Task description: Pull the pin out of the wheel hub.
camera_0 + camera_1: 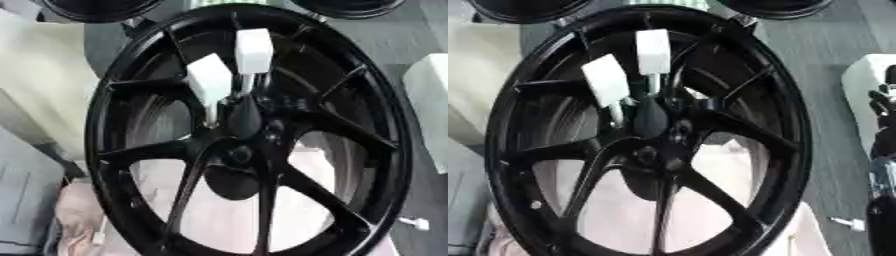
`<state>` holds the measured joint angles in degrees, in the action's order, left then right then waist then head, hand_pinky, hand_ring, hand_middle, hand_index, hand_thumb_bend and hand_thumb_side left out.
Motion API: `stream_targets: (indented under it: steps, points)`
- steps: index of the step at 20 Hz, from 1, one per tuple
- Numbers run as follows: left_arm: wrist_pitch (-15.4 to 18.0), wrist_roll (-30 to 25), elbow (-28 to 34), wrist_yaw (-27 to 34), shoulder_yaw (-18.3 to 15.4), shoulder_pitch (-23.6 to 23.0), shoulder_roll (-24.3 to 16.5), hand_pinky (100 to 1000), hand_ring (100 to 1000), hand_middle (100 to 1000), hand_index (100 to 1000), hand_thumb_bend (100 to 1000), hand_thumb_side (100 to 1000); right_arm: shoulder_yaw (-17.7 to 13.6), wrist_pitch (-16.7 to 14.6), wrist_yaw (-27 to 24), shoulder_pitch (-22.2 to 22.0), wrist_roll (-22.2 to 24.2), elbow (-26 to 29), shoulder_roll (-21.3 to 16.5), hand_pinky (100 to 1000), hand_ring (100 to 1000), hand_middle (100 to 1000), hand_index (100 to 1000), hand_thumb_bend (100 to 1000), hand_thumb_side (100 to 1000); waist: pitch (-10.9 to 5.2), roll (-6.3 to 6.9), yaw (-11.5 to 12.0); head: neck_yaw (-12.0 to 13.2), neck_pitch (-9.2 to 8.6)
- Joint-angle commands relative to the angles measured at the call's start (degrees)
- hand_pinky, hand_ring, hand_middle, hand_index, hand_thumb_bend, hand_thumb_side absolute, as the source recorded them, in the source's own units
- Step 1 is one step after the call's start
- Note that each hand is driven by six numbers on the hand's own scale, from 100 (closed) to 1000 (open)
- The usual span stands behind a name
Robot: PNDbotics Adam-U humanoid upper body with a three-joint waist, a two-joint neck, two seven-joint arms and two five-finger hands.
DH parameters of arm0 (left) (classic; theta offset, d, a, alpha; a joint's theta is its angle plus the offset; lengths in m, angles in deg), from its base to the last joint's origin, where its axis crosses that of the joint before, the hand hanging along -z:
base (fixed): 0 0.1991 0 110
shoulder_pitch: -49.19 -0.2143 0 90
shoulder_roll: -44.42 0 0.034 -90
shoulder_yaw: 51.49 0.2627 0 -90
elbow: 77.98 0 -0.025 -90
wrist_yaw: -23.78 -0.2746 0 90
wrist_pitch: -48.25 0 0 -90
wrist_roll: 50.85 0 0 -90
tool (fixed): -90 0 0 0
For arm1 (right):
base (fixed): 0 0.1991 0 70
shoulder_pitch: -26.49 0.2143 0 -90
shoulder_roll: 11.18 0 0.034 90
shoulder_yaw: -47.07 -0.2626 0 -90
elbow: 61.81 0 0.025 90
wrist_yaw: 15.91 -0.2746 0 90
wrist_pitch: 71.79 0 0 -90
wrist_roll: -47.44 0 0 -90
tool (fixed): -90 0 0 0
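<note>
Right eye view alone shows the right robot hand (883,102), a black shape cut off by the right edge, with black and silver arm parts below it. Whether it is open or closed cannot be told. It holds nothing that can be seen and is well apart from the wheel. It lies against a white block (859,85) that stands on the grey floor (833,50) to the right of the wheel. The left robot hand shows in neither view.

Left of that, the black wheel hub (385,150) fills most of both views, its spoked face turned up toward the camera and its rim running from the far edge to the near one. Two pins stand in it just beyond its centre, close beside each other. The nearer pin (210,80) has a white rectangular head, tilted to the left, on a thin pale stem that goes down among the spokes. The farther pin (253,50) has a similar white head, more upright, just to the right of the first. A dark oval part (245,119) sits between their stems.

A small white object (415,223) lies on the floor near the wheel's lower right. Two more black wheels (96,7) show at the far edge. Pinkish cloth (79,215) lies at the wheel's near left.
</note>
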<state>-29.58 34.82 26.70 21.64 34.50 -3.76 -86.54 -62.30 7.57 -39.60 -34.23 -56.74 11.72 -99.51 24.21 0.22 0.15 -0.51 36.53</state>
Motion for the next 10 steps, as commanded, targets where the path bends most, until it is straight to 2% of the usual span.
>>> stream_targets:
  steps: [1, 5, 10]
  points:
    - [0.99, -8.54, 1.06, -2.04, 3.61, 4.5, -5.78, 758, 659, 637, 759, 654, 554, -0.11, 0.33, 0.68, 0.35, 0.23, 1.68, -2.48, 855, 685, 616, 728, 654, 427, -1.54, 0.44, -0.11, -1.08, 0.11]
    - [2.24, -19.67, 2.18, -3.89, 9.27, 11.04, -5.83, 767, 679, 656, 768, 648, 537, -0.29, 0.41, 0.55, 0.44, 0.15, 1.97, -2.7, 854, 683, 614, 728, 657, 424, -1.89, 0.98, -0.81, -2.41, 0.57]
    - [1.23, -35.0, -0.38, -4.13, 15.97, 20.46, -2.48, 786, 713, 692, 796, 639, 545, -0.12, 0.64, 0.64, 0.16, 0.31, 1.93, -3.18, 853, 682, 613, 727, 662, 423, -2.3, 1.63, -0.73, -3.19, 0.83]
